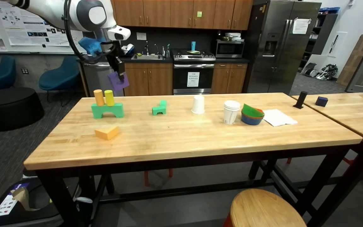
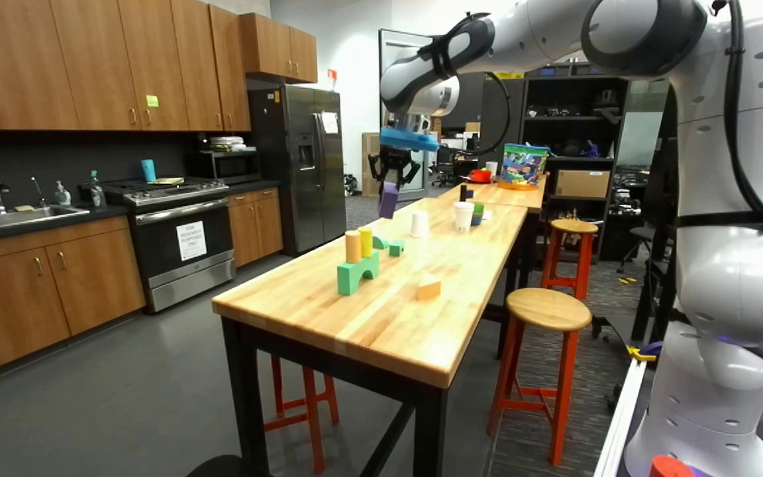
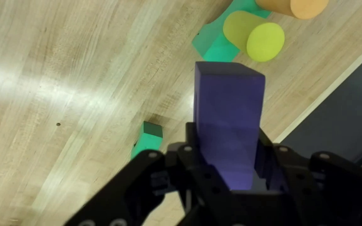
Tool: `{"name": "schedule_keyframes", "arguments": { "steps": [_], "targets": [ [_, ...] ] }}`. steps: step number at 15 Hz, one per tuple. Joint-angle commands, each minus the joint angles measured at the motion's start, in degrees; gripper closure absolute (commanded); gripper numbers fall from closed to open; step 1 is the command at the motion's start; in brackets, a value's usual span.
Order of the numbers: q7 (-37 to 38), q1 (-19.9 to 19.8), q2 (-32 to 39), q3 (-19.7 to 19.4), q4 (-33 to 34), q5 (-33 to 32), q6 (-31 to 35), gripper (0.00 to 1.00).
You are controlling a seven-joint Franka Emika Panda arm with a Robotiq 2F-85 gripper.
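Between the two black fingers [image 3: 191,135] of the gripper [image 3: 226,133] sits the purple block [image 3: 229,97], a matte piece with flat faces and straight edges. The jaws are clamped on its sides, and its far end juts well past the fingertips. In both exterior views it hangs slightly tilted in the air, directly below the wrist.

Close by and lower, the green arch [image 1: 107,108] stands on its two feet, smooth-faced, with a rounded cut-out beneath. Two plain cylinders stand upright on it, apart: an orange cylinder [image 1: 99,97] and a yellow cylinder [image 3: 264,42], the yellow one nearer the held block in the wrist view. There, a small green block [image 3: 149,139] is partly hidden by the gripper's linkage. Well apart from the hand lies an orange wedge [image 1: 106,133].

All these rest on the table [image 1: 169,142], pale wood in grained strips with a glossy sheen. Farther along it come an upturned white cup [image 1: 198,104], smooth and tapering, stacked white cups [image 1: 231,115], round nested bowls [image 1: 252,120] and flat white paper [image 1: 277,117].

Beyond stand wood-grained cabinets [image 1: 135,78], a steel-fronted oven [image 1: 194,92] and a dark metal refrigerator [image 1: 284,63].
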Motion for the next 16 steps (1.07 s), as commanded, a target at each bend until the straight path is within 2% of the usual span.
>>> {"name": "schedule_keyframes", "arguments": {
  "steps": [1,2,16],
  "targets": [
    [-2.11,-0.35,0.41,0.23,1.37,0.04,-1.97,0.84],
    [-0.64,-0.12,-0.21,0.18,0.29,0.0,-0.75,0.59],
    [-1.31,-0.18,0.26,0.17,0.49,0.01,-1.0,0.59]
  ]
}}
